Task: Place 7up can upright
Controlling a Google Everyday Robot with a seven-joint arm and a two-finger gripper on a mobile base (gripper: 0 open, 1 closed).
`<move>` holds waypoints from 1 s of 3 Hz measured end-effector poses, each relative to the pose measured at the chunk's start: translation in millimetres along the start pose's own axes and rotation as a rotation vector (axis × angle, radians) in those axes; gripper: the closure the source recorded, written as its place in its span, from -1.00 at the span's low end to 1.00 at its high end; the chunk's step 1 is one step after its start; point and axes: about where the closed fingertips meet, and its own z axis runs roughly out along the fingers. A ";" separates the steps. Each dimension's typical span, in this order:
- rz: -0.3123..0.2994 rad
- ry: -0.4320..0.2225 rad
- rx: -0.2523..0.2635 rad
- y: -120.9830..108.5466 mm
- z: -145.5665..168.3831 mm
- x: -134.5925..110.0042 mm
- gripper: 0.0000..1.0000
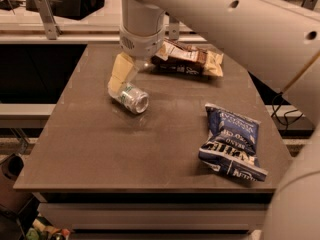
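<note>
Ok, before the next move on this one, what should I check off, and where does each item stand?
1. Pose: the 7up can is upright: not ok, it lies on its side on the table.
2. Reach: the gripper is at the can: not yet, it is above the can's left end.
3. Grasp is secure: cannot tell.
4. The blue chip bag is apart from the can: ok, it lies off to the right.
5. The brown snack bag is apart from the can: ok, it lies behind.

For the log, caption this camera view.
Gripper above far end of 7up can lying sideways on the table.
</note>
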 end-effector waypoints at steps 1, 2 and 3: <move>-0.021 0.011 -0.036 6.4 14.0 -5.8 -1.00; -0.032 0.013 -0.060 10.7 23.8 -10.3 -1.00; -0.048 0.020 -0.091 17.1 35.9 -16.8 -1.00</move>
